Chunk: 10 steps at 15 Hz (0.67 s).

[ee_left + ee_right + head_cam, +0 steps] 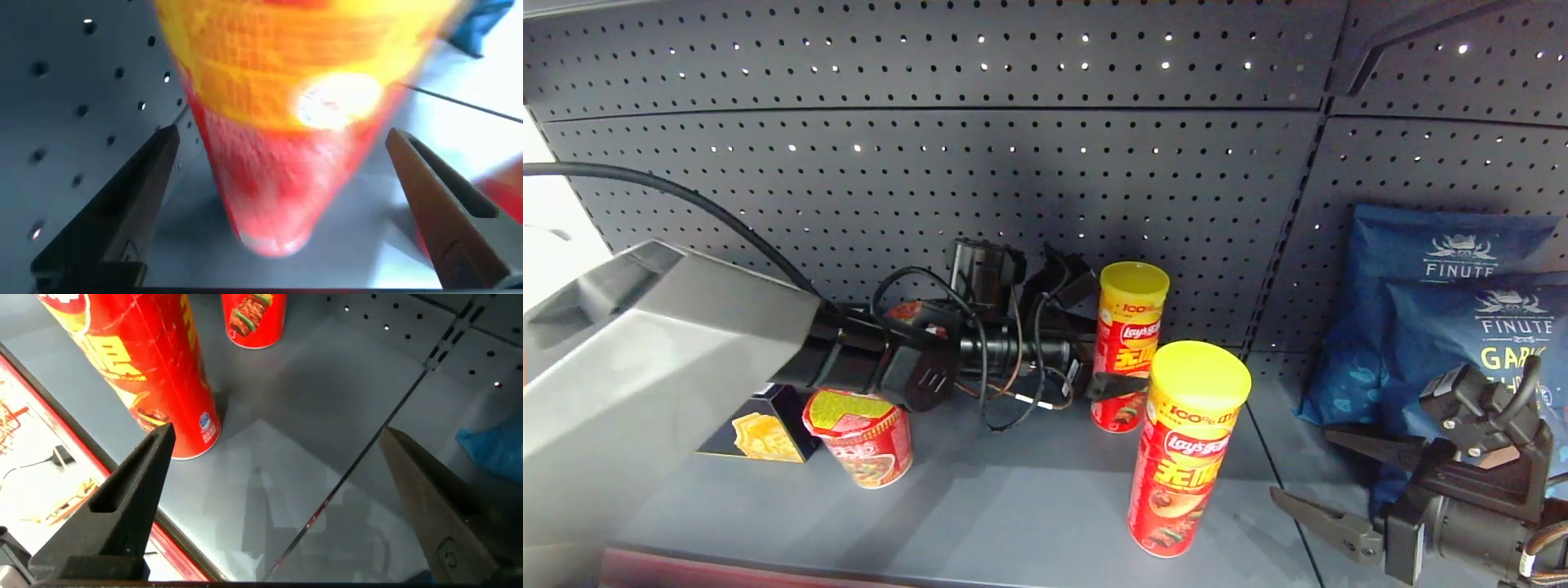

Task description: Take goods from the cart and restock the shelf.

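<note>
Two red chip cans with yellow lids stand upright on the grey shelf (1013,498). The back can (1129,343) stands close to the pegboard, and my left gripper (1107,380) is around its lower half, open. In the left wrist view this can (286,98) sits between the two fingers (135,212) with a small gap on each side. The front can (1188,449) stands free nearer the shelf edge. My right gripper (1300,464) hangs open and empty to the right of the front can (155,367), over bare shelf (327,400).
A red cup of noodles (862,437) and a dark box with yellow print (760,429) stand at the left, under my left arm. Blue snack bags (1462,310) lean in the bay to the right, past a shelf seam (384,433). Perforated back panel (931,180) behind.
</note>
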Available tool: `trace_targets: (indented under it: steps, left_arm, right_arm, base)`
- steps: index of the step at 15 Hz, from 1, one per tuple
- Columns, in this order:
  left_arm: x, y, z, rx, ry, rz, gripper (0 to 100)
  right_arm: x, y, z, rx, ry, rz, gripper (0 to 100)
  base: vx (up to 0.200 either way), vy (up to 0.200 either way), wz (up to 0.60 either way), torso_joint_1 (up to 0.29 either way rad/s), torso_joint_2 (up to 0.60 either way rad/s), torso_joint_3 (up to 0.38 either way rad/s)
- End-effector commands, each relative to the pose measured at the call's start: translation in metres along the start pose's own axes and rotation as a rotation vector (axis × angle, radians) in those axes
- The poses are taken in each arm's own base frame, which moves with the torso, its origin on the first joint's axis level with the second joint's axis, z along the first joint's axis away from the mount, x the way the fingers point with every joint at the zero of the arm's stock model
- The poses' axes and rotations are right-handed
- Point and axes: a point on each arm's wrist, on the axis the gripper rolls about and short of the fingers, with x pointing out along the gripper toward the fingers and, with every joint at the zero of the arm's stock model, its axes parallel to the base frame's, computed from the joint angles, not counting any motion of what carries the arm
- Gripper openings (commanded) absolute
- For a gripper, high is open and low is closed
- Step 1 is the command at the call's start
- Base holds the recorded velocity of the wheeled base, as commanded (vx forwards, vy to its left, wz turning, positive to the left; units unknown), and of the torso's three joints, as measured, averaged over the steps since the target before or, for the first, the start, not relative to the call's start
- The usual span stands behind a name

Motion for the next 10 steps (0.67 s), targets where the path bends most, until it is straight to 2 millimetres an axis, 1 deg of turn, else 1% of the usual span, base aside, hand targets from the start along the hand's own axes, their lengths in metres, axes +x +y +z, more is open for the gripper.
trace_targets:
  steps: [1,3,4,5,6,7,8,10]
  left_arm:
    - [-0.05,-0.022,0.027,0.02,-0.032,0.042,100]
    - [-0.08,-0.041,0.024,0.005,-0.006,0.079,100]
    - [-0.089,-0.048,0.022,0.0,0.002,0.091,100]
    - [-0.107,-0.061,0.023,-0.002,0.012,0.138,100]
    - [-0.124,-0.073,0.02,-0.042,0.032,0.204,100]
    - [-0.131,-0.081,0.02,-0.075,0.048,0.246,100]
    - [-0.143,-0.095,0.019,-0.135,0.091,0.34,100]
    - [-0.154,-0.105,0.014,-0.168,0.136,0.48,100]
  right_arm:
    - [0.004,0.0,-0.006,0.001,0.035,0.001,100]
    - [0.004,0.004,-0.017,-0.004,0.086,-0.039,100]
    - [0.004,0.007,-0.02,-0.008,0.099,-0.04,100]
    - [0.003,0.008,-0.023,-0.008,0.116,-0.056,100]
    - [0.005,0.007,-0.026,-0.01,0.138,-0.093,100]
    - [0.008,0.006,-0.027,-0.011,0.156,-0.125,100]
    - [0.017,0.004,-0.028,-0.014,0.182,-0.191,100]
    - [0.027,0.001,-0.027,-0.017,0.205,-0.238,100]
  base:
    - [0.0,0.0,0.0,0.0,0.0,0.0]
    - [0.0,0.0,0.0,0.0,0.0,0.0]
    - [0.0,0.0,0.0,0.0,0.0,0.0]
    - [0.0,0.0,0.0,0.0,0.0,0.0]
    - [0.0,0.0,0.0,0.0,0.0,0.0]
    - [0.0,0.0,0.0,0.0,0.0,0.0]
    - [0.0,0.0,0.0,0.0,0.0,0.0]
    - [0.0,0.0,0.0,0.0,0.0,0.0]
